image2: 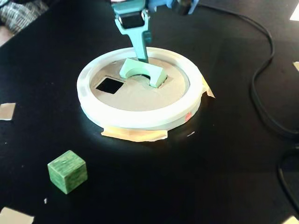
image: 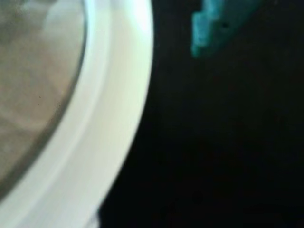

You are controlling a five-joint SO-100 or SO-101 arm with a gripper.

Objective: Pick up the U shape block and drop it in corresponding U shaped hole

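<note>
Pincer [image2: 141, 58] touches pale mint arch-shaped U shape block [image2: 142, 71].

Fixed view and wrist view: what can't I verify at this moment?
- U shaped hole: fixed view, mostly covered by the U shape block.
- Hand: fixed view, fingertips merge with the block, so the grip is unclear.
- Wrist view: blurred; only the white ring and one teal finger; no block.
</note>
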